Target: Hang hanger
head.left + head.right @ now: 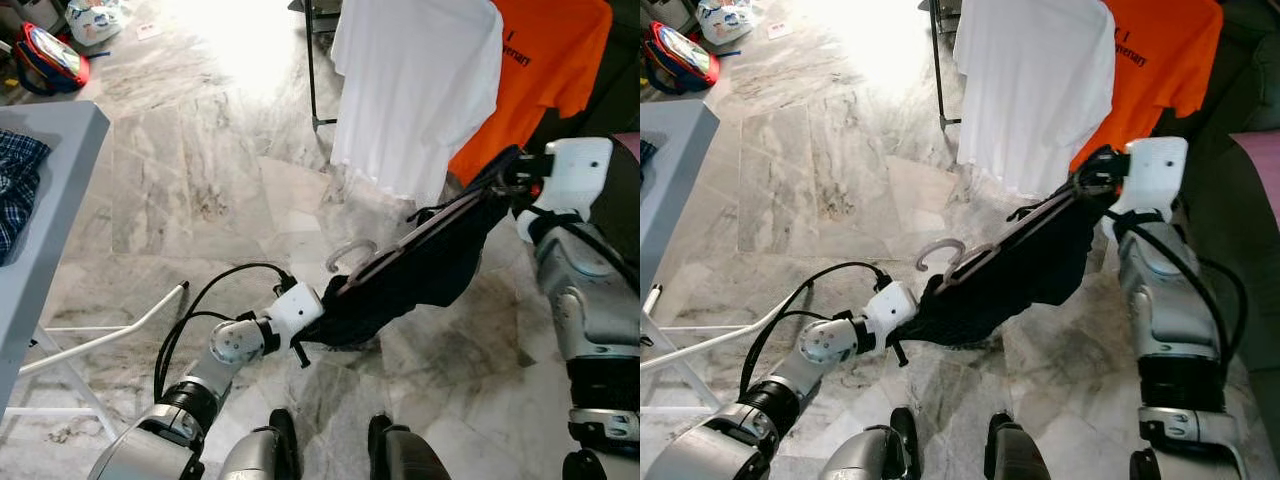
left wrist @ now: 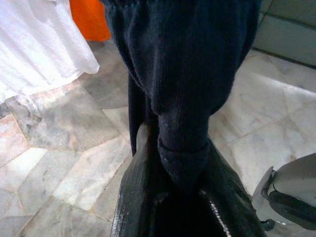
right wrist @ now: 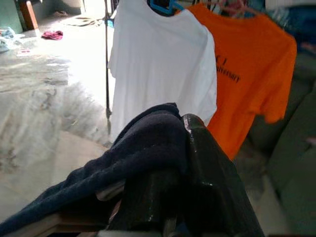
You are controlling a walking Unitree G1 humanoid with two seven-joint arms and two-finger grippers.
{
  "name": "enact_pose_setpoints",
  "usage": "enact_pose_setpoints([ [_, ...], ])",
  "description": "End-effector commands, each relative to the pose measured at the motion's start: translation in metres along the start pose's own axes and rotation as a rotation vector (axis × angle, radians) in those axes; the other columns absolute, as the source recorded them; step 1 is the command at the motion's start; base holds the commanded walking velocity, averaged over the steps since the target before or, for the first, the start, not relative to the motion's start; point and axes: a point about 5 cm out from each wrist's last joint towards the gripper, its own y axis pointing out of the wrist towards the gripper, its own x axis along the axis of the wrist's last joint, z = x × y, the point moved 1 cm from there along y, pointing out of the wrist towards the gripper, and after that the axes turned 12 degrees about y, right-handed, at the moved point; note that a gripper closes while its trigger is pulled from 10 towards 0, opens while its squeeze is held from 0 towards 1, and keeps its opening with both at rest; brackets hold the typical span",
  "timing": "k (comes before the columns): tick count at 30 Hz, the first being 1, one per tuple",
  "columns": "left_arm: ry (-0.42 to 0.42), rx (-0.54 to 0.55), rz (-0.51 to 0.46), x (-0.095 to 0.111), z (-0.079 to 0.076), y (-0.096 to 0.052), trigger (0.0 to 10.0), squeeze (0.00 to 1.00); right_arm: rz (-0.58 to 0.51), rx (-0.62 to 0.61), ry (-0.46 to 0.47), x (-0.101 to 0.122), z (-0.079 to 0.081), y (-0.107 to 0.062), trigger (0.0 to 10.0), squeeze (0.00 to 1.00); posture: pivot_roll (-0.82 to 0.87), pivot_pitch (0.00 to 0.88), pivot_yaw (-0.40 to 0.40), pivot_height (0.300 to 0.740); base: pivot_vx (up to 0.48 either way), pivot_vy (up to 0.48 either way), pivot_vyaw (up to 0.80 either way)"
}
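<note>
Mostly garment-covered hanger (image 1: 400, 250) between pincers

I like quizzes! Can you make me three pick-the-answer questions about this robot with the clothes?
1. Where is the white T-shirt?
A. hanging beside the orange T-shirt
B. on the floor
C. on the grey table

2. What colour is the garment on the hanger the robot holds?
A. yellow
B. dark navy
C. pink

3. How is it held?
A. left gripper alone
B. by nothing
C. by both, right gripper too

Answers: 1 A, they hang side by side; 2 B, the cloth is dark; 3 C, each end is gripped.
</note>
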Motion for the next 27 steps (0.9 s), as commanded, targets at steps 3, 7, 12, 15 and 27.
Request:
enact_pose_setpoints([
  [3, -0.006, -0.041, 0.031, -0.004, -0.009, 0.001, 0.0, 0.00, -0.047, 0.043, 0.021, 0.008, 0.016, 0.004, 0.0, 0.00, -0.14, 0.287, 0.054, 0.740, 0.000, 0.000, 0.00],
  [7, -0.007, -0.042, 0.028, -0.002, -0.008, 0.004, 0.0, 0.00, -0.047, 0.097, 0.020, 0.006, 0.030, 0.003, 0.0, 0.00, -0.14, 0.287, 0.055, 0.740, 0.000, 0.000, 0.00],
  [12, -0.017, -0.023, 0.095, -0.006, -0.005, 0.005, 0.0, 0.00, -0.032, 0.231, 0.000, 0.000, 0.049, -0.005, 0.0, 0.00, -0.14, 0.286, 0.057, 0.740, 0.000, 0.000, 0.00],
  [15, -0.045, 0.055, 0.142, -0.013, 0.006, 0.000, 0.0, 0.00, 0.002, 0.103, -0.022, -0.009, 0.019, -0.009, 0.0, 0.00, -0.14, 0.287, 0.058, 0.740, 0.000, 0.000, 0.00],
  [27, -0.046, 0.082, 0.292, -0.038, 0.007, -0.017, 0.0, 0.00, -0.024, -0.215, -0.146, -0.005, -0.048, -0.019, 0.0, 0.00, -0.15, 0.282, 0.066, 0.740, 0.000, 0.000, 0.00],
])
